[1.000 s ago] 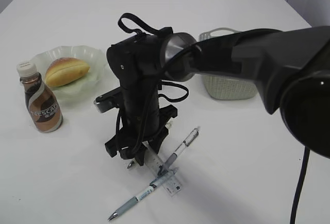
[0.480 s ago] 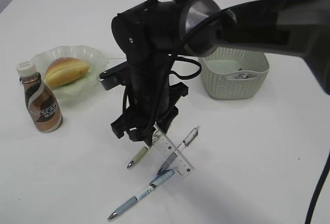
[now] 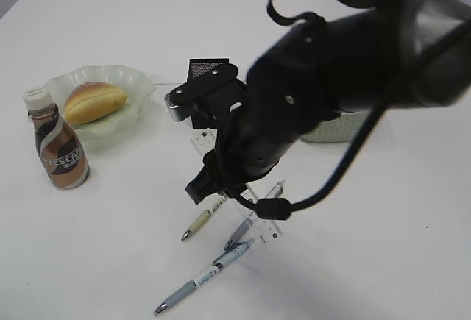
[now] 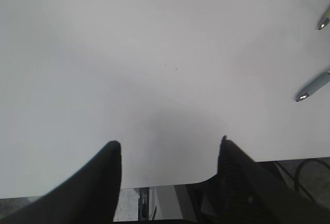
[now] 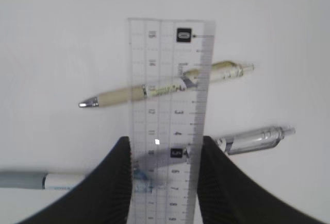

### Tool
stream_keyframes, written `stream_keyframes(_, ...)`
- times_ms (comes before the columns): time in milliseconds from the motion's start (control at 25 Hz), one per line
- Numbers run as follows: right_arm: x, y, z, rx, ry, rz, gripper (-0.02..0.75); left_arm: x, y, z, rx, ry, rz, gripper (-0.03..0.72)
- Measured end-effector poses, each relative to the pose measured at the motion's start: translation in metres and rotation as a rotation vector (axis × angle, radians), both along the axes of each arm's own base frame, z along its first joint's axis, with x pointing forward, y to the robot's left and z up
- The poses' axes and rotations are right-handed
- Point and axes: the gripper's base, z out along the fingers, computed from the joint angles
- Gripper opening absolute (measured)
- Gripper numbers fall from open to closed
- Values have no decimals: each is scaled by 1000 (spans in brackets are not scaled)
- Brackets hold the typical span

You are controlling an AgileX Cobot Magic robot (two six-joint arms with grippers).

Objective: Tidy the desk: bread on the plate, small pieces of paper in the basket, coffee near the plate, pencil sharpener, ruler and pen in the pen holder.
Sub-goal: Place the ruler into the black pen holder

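right claw (image 5: 161, 149) pinching flat clear plastic ruler (image 5: 167, 105) by its edges | long axis straight out from claw | black square mesh pen holder (image 3: 207, 70) beyond ruler | left claw (image 4: 167, 149) spread, empty

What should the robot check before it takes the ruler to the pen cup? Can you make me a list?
1. Ruler held between the right end effector fingers: ok, both black fingers press its long edges.
2. Ruler lifted clear of the pens: ok, the yellowish pen and the clear pen lie on the desk beneath it.
3. Pen holder in sight: ok, though the arm hides most of it.
4. Pen holder opening free: ok, nothing stands in it.
5. Left end effector out of the way: ok, open over bare desk, holding nothing.
6. Bread on the plate, coffee beside it: ok.
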Motion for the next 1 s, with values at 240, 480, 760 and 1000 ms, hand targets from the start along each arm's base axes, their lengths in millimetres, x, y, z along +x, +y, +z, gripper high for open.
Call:
stream_keyframes(240, -16, -10, 13, 193, -289, 122, 269, 0, -1, 0, -6, 0, 0, 434)
stream_keyframes(480, -1, -10, 32, 351, -472, 140, 269, 0, -3, 0, -40, 0, 2, 434)
stream_keyframes(760, 34, -21, 72, 469, -663, 88, 269, 1, -3, 1, -40, -14, 4, 434)
stream_keyframes(1000, 74, -30, 97, 519, -790, 35, 269, 7, -3, 3, -37, -75, 11, 434)
